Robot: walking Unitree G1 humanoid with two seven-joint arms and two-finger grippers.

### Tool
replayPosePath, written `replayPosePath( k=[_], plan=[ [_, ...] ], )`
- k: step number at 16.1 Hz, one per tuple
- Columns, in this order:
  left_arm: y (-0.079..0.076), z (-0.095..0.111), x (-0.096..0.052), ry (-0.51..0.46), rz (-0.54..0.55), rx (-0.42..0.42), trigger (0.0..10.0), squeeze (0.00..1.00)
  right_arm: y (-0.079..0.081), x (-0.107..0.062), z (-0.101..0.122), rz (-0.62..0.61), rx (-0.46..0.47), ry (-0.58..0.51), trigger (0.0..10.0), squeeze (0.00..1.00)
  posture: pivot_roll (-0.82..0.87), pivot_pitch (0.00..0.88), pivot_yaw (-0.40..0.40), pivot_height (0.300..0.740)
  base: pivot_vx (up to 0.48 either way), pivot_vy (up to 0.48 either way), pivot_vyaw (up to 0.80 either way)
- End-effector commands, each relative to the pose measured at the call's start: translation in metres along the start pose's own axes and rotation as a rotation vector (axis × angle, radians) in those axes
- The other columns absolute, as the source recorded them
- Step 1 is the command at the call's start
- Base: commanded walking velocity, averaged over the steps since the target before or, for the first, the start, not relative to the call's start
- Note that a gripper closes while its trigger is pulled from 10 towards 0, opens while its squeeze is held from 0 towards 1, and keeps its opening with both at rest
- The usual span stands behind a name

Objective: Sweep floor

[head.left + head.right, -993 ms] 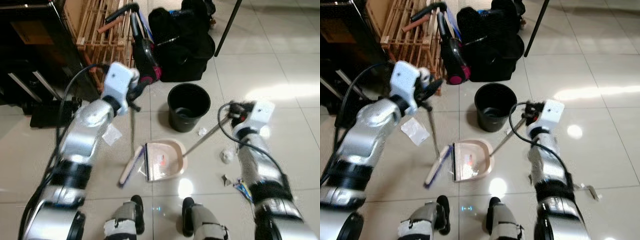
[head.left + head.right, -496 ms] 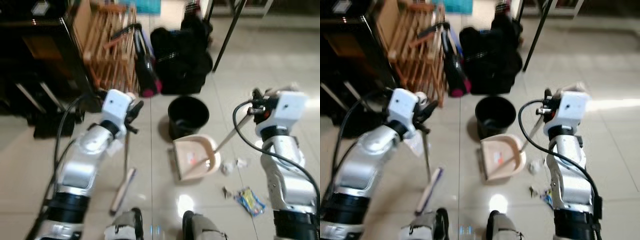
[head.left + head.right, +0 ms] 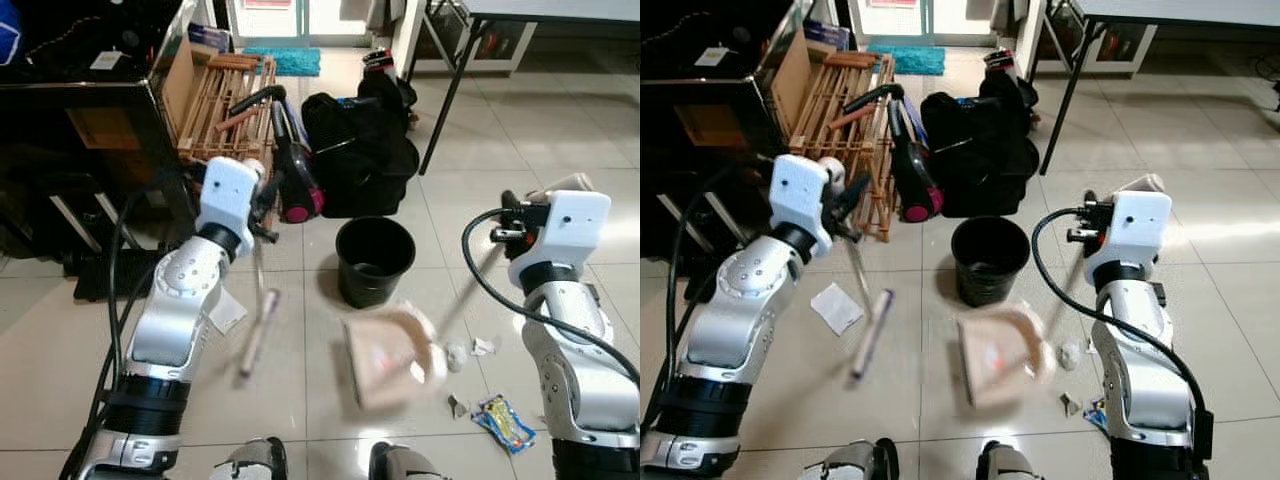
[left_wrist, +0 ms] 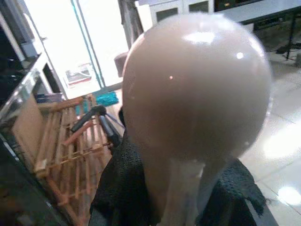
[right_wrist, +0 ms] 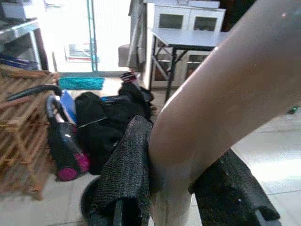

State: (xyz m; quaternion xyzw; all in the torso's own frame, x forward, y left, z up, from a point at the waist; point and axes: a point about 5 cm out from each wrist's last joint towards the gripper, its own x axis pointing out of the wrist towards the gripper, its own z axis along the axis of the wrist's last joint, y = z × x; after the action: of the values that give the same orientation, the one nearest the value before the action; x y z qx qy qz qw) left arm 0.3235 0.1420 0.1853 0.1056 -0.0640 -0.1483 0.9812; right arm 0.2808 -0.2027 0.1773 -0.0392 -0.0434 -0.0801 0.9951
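**Dustpan loaded, litter still beside the bin**

The sweeping looks partly done, as a judgement from the floor alone. The dustpan [image 3: 385, 355] is off the tiles and blurred, just in front of the black bin [image 3: 375, 260], with something reddish lying in its tray. It has not been tipped into the bin yet. To the right of the bin, loose litter remains: crumpled white scraps [image 3: 457, 352], a small dark bit, and a blue-and-yellow wrapper [image 3: 498, 418] farther out from the bin. A white paper sheet [image 3: 836, 306] lies on the tiles to the left of the bin. So emptying the pan and gathering both patches are left.

The left gripper [image 3: 262, 205] is raised left of the bin, near the wooden rack [image 3: 222, 105], forearm angled up and forward. Its black fingers [image 4: 113, 197] are clamped on the rounded top of the broom [image 3: 255, 330], whose thin shaft drops to a brush head hanging clear of the floor, left of the bin and tilted.

The right gripper [image 3: 505, 232] is lifted right of the bin, elbow bent, wrist turned in toward the bin. Its fingers [image 5: 124, 174] are closed around the pale end of the dustpan's long handle, which slants down from the gripper to the pan.

A black bag [image 3: 360, 150] and a handheld vacuum [image 3: 295, 185] sit behind the bin.
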Motion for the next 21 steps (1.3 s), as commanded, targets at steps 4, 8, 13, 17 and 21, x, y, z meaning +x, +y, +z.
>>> replayPosePath(
  k=[4,8,13,17,21],
  plan=[
    [-0.007,-0.002,-0.009,0.002,0.008,0.005,10.0,0.0,0.007,-0.003,0.009,0.045,-0.054,-0.019,10.0,0.0,-0.08,0.112,0.008,0.74,0.0,-0.101,0.13],
    [-0.015,-0.002,-0.01,0.009,-0.004,-0.006,10.0,0.0,0.012,-0.006,0.006,0.056,-0.003,0.008,10.0,0.0,-0.08,0.124,-0.001,0.74,0.0,-0.48,0.4],
    [-0.012,-0.004,-0.012,0.026,0.002,-0.005,10.0,0.0,0.017,-0.012,0.005,0.054,0.028,0.033,10.0,0.0,-0.07,0.131,0.003,0.74,0.0,-0.48,0.0],
    [-0.009,-0.003,-0.012,0.024,-0.006,0.011,10.0,0.0,0.01,-0.01,0.016,0.018,0.037,-0.011,10.0,0.0,-0.08,0.126,0.013,0.74,0.0,-0.48,0.0],
    [-0.01,-0.002,-0.011,0.019,-0.013,0.013,10.0,0.0,0.008,-0.011,0.018,0.001,0.053,-0.01,10.0,0.0,-0.08,0.119,0.011,0.74,0.0,-0.48,0.0]
  ],
)
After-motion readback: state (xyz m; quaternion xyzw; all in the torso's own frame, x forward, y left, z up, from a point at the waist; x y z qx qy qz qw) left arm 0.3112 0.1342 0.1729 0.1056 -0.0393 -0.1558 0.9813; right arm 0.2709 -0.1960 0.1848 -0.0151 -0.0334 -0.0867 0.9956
